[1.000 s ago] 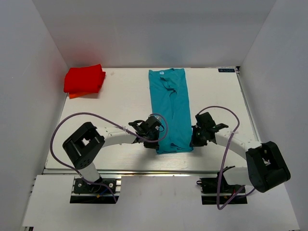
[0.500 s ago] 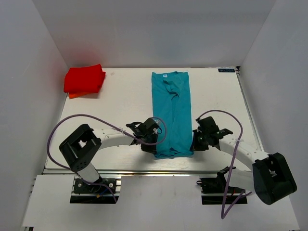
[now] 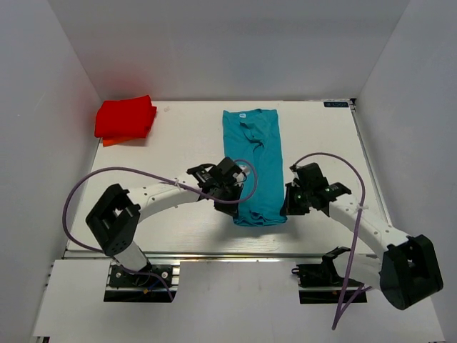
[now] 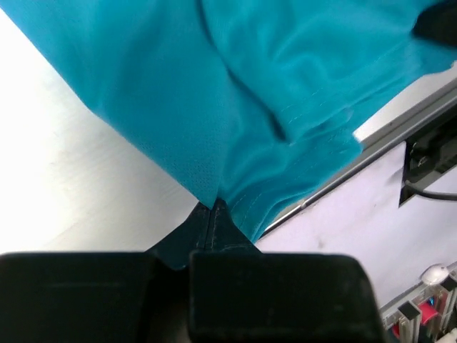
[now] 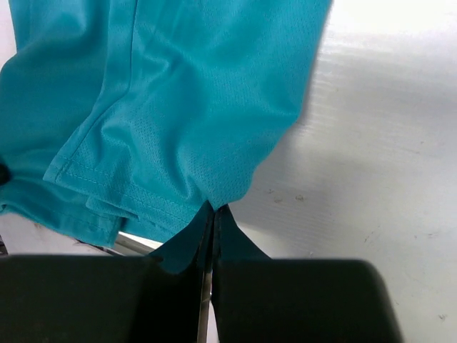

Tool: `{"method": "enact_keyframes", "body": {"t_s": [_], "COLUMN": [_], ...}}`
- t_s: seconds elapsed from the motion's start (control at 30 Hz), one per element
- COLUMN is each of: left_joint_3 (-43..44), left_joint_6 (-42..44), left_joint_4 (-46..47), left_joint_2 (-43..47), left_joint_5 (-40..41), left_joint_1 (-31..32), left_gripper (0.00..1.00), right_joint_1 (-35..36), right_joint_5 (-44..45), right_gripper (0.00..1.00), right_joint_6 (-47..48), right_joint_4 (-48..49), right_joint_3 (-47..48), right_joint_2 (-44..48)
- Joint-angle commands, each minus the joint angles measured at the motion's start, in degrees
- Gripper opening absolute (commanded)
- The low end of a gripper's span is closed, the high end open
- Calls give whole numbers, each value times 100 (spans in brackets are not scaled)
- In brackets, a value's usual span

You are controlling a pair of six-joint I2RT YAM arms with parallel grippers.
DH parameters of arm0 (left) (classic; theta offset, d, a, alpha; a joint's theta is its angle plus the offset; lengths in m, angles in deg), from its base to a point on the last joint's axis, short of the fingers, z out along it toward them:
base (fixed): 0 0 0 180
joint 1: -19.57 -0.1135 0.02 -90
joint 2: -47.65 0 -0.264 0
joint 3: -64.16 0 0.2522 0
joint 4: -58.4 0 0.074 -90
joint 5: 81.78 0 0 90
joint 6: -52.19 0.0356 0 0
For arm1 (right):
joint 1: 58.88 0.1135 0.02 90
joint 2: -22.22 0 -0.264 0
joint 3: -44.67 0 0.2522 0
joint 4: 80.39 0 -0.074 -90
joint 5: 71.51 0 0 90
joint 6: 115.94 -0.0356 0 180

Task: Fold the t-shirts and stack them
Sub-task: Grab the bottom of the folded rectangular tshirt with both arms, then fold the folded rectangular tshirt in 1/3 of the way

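The teal t-shirt (image 3: 257,161) lies as a long narrow strip down the middle of the table, white neck label at its far end. My left gripper (image 3: 232,191) is shut on its left edge near the hem, as the left wrist view (image 4: 213,207) shows. My right gripper (image 3: 290,204) is shut on its right edge near the hem, as the right wrist view (image 5: 214,209) shows. The hem end (image 3: 258,214) is lifted and bunched between them. The red t-shirt (image 3: 126,118) lies folded at the far left corner.
The white table (image 3: 178,150) has grey walls on three sides. Its near edge is a metal rail (image 3: 214,252). Purple cables loop off both arms.
Both grippers, shut on the teal shirt's hem end, pulled it toward the near edge, then moved it back away and lifted it. The red shirt has not moved.
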Motion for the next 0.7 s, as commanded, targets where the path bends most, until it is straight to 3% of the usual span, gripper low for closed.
{"method": "enact_keyframes", "body": {"t_s": [0.0,0.33,0.5,0.67], "left_joint_3": [639,2116,2591,3592], "left_joint_6": [124,-316,-316,-1], "left_joint_4": [-704,-1206,-1004,-1057], "left_joint_2": [-179,-1234,-1603,-2217], "left_joint_5": [474,836,784,731], "left_joint_1": [-116,-960,-1215,-1408], "left_gripper": [4,0,0,1], "right_joint_1": [-36,-141,-211,-352], "right_joint_5": [114,905,906,906], "right_gripper": [0,0,0,0], "right_joint_6": [87,87,175,236], "right_joint_4": [-194,-370,-317,-326], "right_joint_3": [706,2305,2878,3519], "right_joint_2": [-382,-1805,-2273,-2817]}}
